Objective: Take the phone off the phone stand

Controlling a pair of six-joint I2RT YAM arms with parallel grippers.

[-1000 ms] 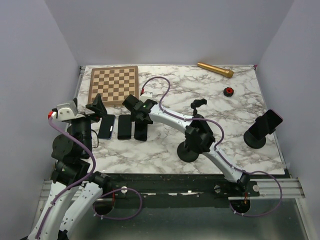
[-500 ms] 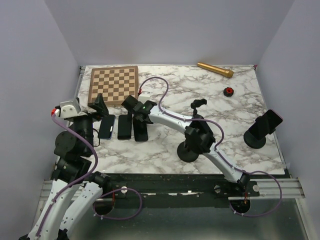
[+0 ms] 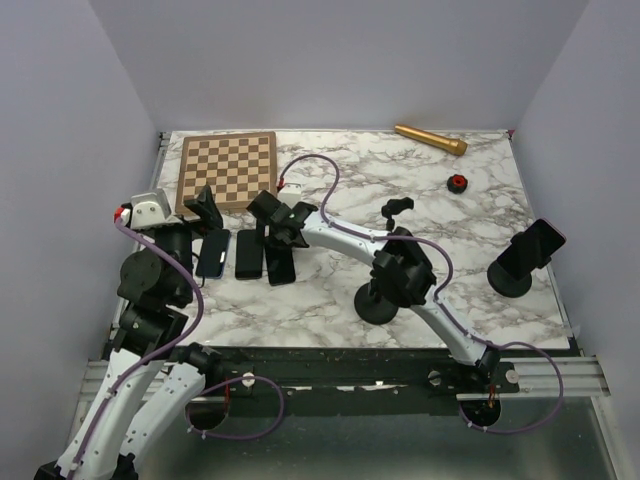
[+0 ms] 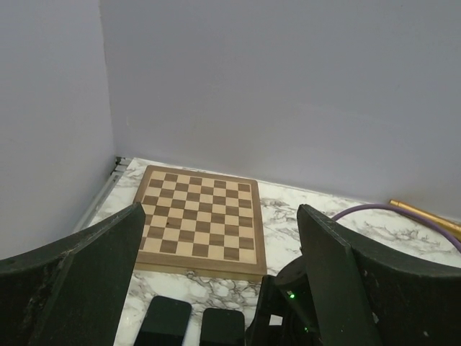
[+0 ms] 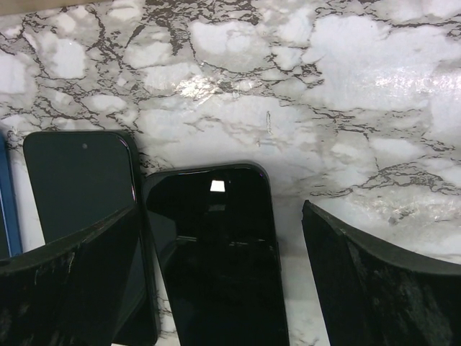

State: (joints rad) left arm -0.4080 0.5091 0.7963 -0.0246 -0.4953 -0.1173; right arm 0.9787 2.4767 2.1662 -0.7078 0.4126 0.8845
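Note:
A dark phone (image 3: pixel 537 246) leans in a black phone stand (image 3: pixel 508 277) at the table's right edge. A second black stand (image 3: pixel 379 303) in the middle holds nothing. Three dark phones lie flat side by side at the left (image 3: pixel 212 252) (image 3: pixel 248 255) (image 3: pixel 282 264). My right gripper (image 3: pixel 272 228) is open and empty, low over the rightmost flat phone (image 5: pixel 216 252), with the middle one (image 5: pixel 83 187) beside it. My left gripper (image 3: pixel 205 205) is open and empty above the flat phones (image 4: pixel 164 321), facing the chessboard (image 4: pixel 198 220).
A wooden chessboard (image 3: pixel 228 168) lies at the back left. A gold cylinder (image 3: pixel 430 138) lies at the back edge, and a small red and black knob (image 3: pixel 457 182) sits near it. The right arm's purple cable (image 3: pixel 320 175) loops over the table.
My left arm has shifted right and a little forward, bringing its gripper closer to the flat phones. My right gripper has opened wider and stays over the rightmost flat phone.

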